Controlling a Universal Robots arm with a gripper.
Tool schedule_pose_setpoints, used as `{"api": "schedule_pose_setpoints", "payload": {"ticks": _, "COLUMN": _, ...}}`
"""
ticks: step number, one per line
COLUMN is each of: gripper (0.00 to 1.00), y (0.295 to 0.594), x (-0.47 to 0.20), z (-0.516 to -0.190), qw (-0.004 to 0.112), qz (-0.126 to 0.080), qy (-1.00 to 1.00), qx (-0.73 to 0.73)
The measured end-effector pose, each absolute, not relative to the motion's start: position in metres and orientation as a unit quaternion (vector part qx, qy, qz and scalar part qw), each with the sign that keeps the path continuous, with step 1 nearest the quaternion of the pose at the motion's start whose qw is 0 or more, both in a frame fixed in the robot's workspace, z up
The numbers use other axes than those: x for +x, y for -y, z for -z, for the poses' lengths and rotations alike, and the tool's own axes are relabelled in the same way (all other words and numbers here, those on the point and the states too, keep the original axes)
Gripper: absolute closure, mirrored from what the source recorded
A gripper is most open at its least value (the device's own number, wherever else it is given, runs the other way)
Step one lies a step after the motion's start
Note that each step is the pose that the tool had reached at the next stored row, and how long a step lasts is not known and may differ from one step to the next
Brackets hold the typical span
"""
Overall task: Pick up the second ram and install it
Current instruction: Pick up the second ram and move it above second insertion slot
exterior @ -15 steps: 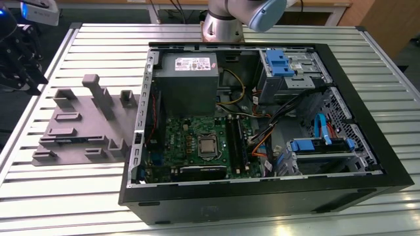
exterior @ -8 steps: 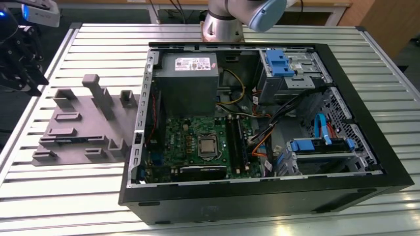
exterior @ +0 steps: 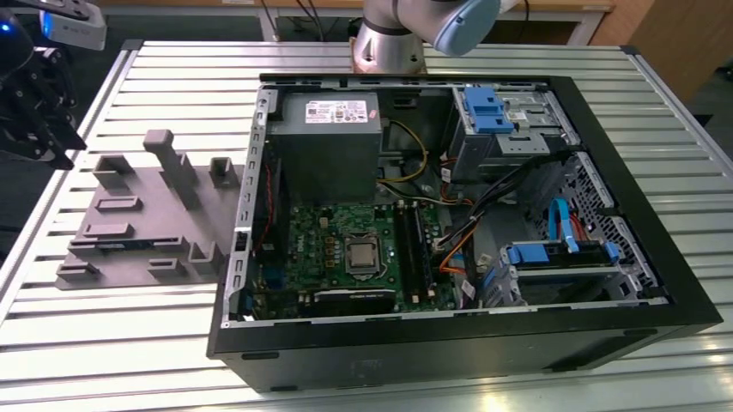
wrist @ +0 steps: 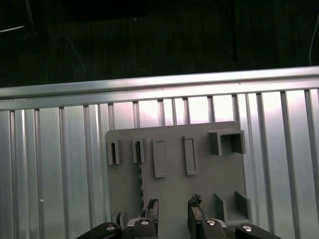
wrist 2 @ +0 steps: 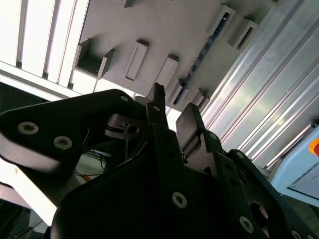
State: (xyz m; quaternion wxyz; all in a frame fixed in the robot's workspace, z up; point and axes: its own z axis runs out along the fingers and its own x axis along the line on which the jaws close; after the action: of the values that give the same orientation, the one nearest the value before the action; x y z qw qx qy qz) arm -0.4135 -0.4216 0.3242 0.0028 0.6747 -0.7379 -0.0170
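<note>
Grey fixture point(wrist: 172, 186): thin dark ram point(wrist: 140, 181) (edge-on)

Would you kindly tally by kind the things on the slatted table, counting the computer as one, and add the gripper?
computer: 1
fixture plate: 1
ram, standing on edge in the plate: 1
gripper, jaws open and empty: 1
Total: 4

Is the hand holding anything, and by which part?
Nothing is held: the hand is open above the grey fixture plate, and the second ram sits on that plate.
</note>
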Motion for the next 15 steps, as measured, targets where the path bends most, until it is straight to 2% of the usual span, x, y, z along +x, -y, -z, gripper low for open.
{"api": "schedule_pose_setpoints", "payload": {"ticks": 15, "gripper": 0.63, "y": 0.4217, "x": -0.4135, "z": -0.3195, "qw": 0.003, "qz": 0.017, "qy": 0.738, "qx": 0.675}}
